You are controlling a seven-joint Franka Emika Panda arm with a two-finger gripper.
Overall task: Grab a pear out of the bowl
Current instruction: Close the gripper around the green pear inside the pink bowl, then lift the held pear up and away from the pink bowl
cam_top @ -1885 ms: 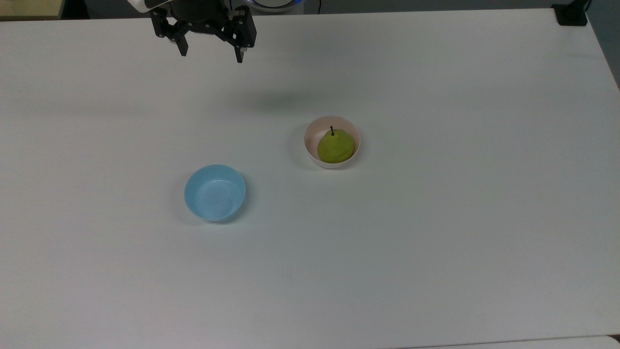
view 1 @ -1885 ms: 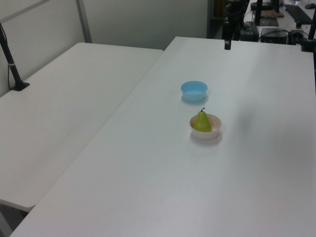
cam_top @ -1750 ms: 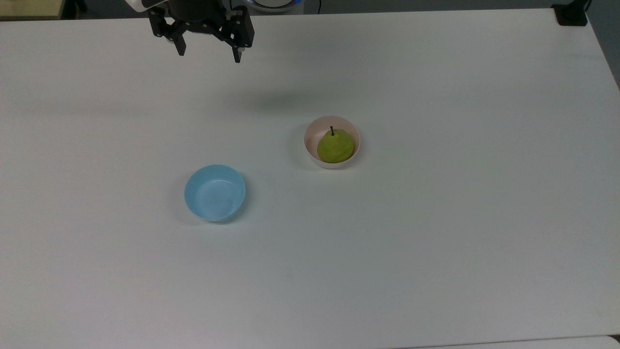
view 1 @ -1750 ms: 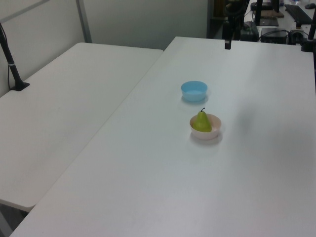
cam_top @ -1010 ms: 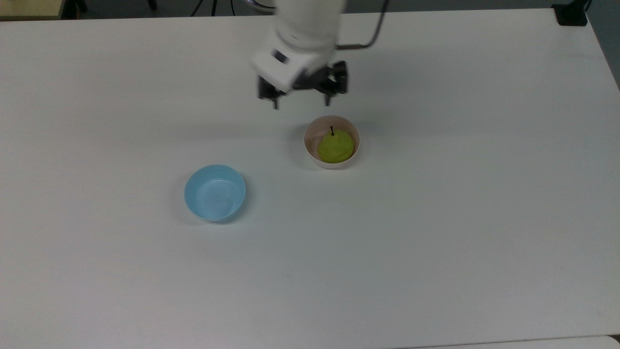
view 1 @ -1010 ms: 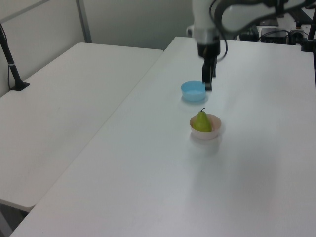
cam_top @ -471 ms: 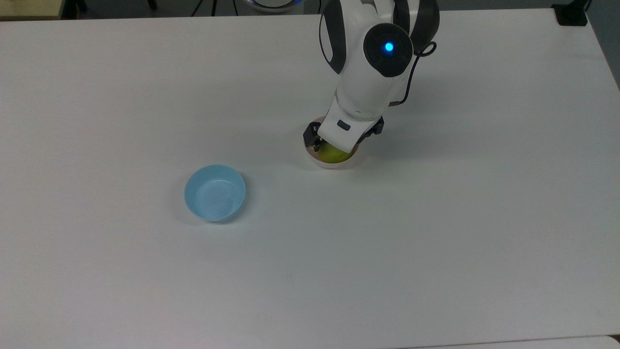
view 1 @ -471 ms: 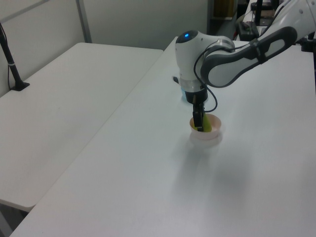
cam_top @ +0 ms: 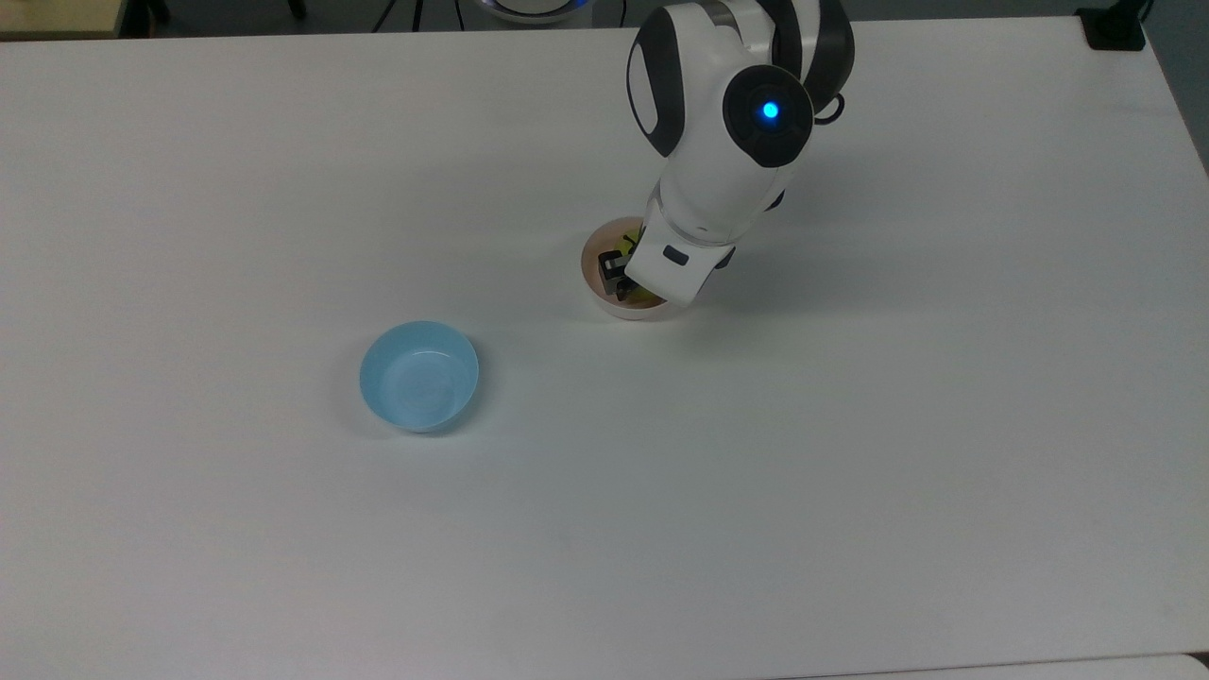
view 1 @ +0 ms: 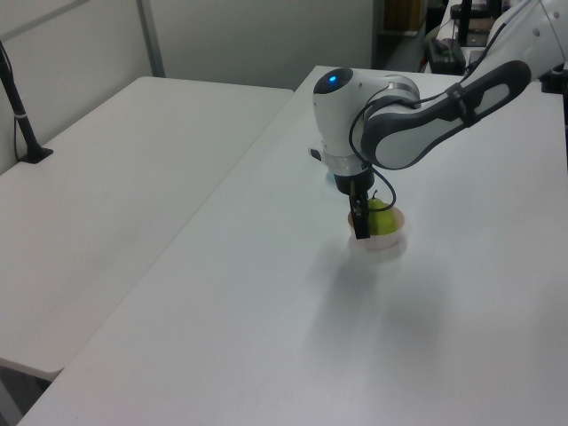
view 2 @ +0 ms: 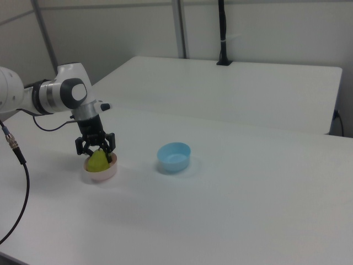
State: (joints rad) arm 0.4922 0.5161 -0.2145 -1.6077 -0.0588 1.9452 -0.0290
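The yellow-green pear (view 2: 99, 162) stands in the pale pink bowl (view 2: 100, 176) near the right view's left. My gripper (view 2: 96, 149) reaches down into the bowl, open, with one black finger on each side of the pear's upper part. In the left view the pear (view 1: 382, 218) leans in the bowl (view 1: 388, 245) behind a dark finger (view 1: 361, 222). From the top view, the white wrist covers most of the bowl (cam_top: 595, 262), and one finger (cam_top: 612, 275) shows inside its rim.
A light blue bowl (cam_top: 418, 376) with nothing in it sits on the white table (cam_top: 850, 425), toward the top view's lower left of the pink bowl; in the right view the blue bowl (view 2: 174, 157) is to the pink bowl's right. A second white table (view 1: 115, 177) adjoins.
The arm swung from the table's far edge to the pink bowl and lowered its fingers around the pear. In the last half second the bowl slid slightly toward the top view's left.
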